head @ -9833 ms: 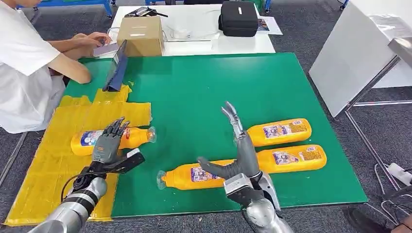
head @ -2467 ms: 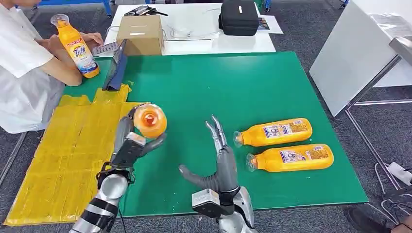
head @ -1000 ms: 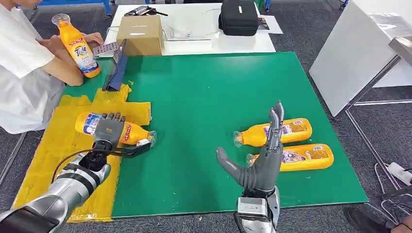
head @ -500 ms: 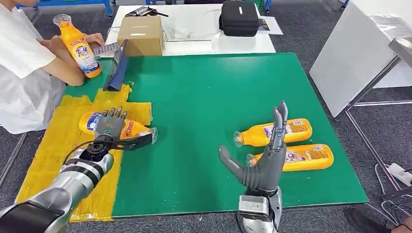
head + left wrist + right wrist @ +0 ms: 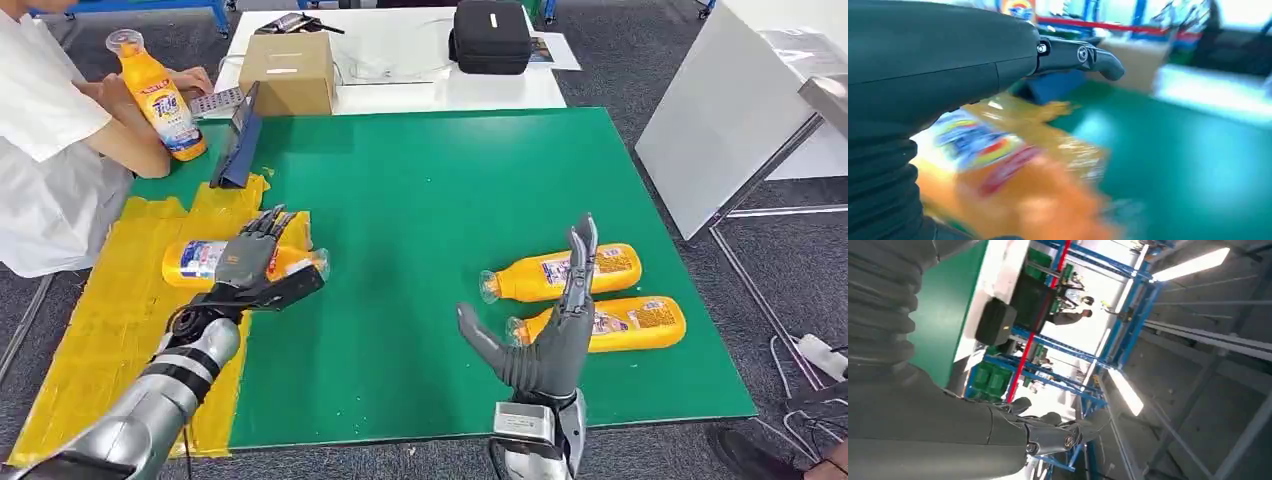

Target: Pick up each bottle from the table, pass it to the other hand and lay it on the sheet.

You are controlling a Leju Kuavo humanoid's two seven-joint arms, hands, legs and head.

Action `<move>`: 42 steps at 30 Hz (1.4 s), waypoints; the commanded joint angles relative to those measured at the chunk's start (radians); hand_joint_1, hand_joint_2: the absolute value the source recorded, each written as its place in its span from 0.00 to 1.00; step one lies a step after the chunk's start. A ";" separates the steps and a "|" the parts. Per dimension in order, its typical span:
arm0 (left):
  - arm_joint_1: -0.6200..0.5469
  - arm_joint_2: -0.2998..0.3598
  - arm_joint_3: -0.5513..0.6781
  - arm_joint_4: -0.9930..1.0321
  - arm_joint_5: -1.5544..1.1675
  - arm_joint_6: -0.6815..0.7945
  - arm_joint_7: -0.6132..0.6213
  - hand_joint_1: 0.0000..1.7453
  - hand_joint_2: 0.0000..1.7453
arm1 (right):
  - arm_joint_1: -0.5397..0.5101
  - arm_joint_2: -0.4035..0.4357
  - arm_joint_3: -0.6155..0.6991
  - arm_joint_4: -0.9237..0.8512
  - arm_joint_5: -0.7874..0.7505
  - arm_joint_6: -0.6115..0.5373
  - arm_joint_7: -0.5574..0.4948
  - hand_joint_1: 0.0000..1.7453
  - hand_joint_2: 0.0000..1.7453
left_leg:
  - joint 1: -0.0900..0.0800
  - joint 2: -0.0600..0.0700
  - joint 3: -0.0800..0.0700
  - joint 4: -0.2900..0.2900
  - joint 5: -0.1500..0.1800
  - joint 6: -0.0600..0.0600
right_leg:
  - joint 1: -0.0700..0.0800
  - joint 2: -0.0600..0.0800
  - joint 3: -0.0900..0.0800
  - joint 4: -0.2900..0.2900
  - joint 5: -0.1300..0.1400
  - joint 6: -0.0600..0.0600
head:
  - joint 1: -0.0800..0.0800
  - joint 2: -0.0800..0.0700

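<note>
Far left, a person (image 5: 45, 150) sat at the table corner with one bottle standing upright in their hand (image 5: 160, 95), off the yellow sheet (image 5: 110, 320). Can't say whether that one counted as part of the job.

On the sheet, a second bottle (image 5: 200, 262) lay on its side, cap end poking toward the green mat (image 5: 420, 200). The left hand (image 5: 255, 265) was right over it with fingers spread apart and the thumb stuck out to the side. It looked more like hovering than gripping, so I'd call that bottle delivered and the hand empty. The left wrist view was blurry but showed the label and orange body just under the palm, with nothing wrapped around it.

Near the middle of the mat, the right hand (image 5: 545, 340) stood on edge, palm facing left, with fingers straight and wide and the thumb splayed out, holding nothing.

Just beyond it, two more bottles lay side by side on the mat, the far one (image 5: 580, 270) and the near one (image 5: 620, 322), both with caps pointing left. The right hand's fingers overlapped them in the head view, but I couldn't tell if it was touching either.

My read: one bottle on the sheet, two left to pick up, hand over and lay down. The near one looked like the obvious next grab.
</note>
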 commanded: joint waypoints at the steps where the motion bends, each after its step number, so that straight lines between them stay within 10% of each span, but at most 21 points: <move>1: 0.341 0.007 0.117 -0.645 0.142 0.012 -0.116 0.00 1.00 | -0.012 -0.107 -0.084 0.090 0.185 0.034 0.121 0.00 1.00 | 0.002 0.004 0.008 0.000 -0.005 -0.001 | 0.002 0.008 0.007 -0.002 -0.003 -0.003 | 0.000 0.000; 11: 0.422 -0.042 0.171 -0.749 0.296 -0.041 -0.227 0.00 1.00 | -0.079 -0.239 -0.174 0.199 0.338 0.214 0.238 0.00 1.00 | 0.002 0.000 0.002 0.000 -0.004 0.000 | 0.002 0.003 0.003 -0.002 -0.003 -0.003 | -0.001 0.000; 19: 0.391 -0.066 0.106 -0.725 0.371 -0.137 -0.275 0.00 1.00 | -0.295 -0.505 -0.151 0.469 0.392 0.503 0.209 0.00 1.00 | 0.001 -0.001 0.002 0.000 -0.003 0.001 | 0.001 0.002 0.004 -0.002 -0.001 -0.002 | -0.001 0.000; 42: 0.305 -0.095 0.049 -0.601 0.377 -0.166 -0.271 0.00 1.00 | -0.604 -0.533 -0.120 0.706 0.419 0.546 0.221 0.00 1.00 | -0.001 0.001 0.002 0.003 -0.003 0.001 | -0.001 0.005 0.003 0.001 -0.001 -0.002 | -0.001 0.000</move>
